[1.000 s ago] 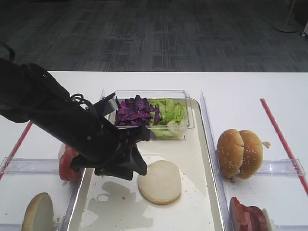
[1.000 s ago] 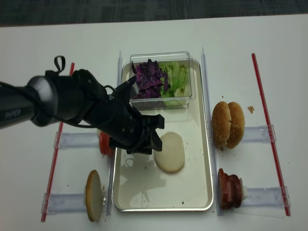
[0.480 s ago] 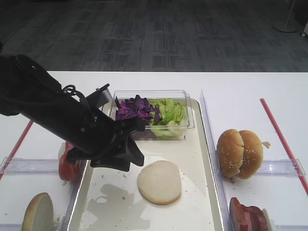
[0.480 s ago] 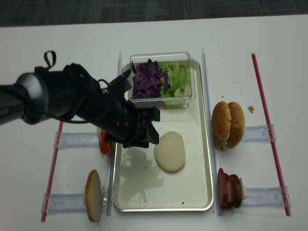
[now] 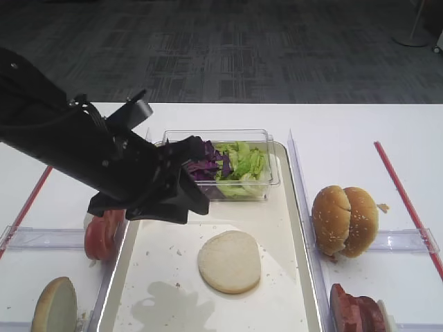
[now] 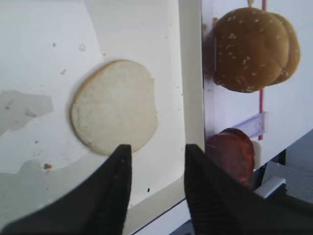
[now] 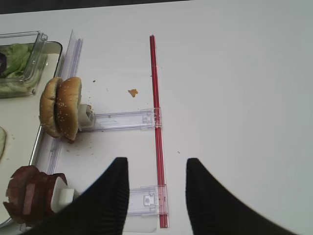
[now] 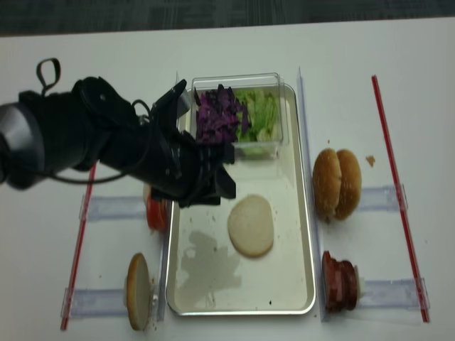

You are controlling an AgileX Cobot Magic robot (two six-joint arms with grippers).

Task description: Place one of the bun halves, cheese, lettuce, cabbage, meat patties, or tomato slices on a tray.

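One bun half [image 5: 229, 261] is seen lying flat, cut face up, on the tray [image 5: 294, 228], right of the left gripper [image 6: 155, 183], whose parted, empty fingers are held above it. The right gripper [image 7: 155, 196], likewise spread and empty, is parked farther off.

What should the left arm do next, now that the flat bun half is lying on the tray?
Probably move the left gripper up and away toward the left side. The bun half lies flat on the tray, apart from the empty, open fingers, so this placement looks finished. Clearing the tray would let it go for another ingredient, perhaps the tomato slices at the tray's left edge.
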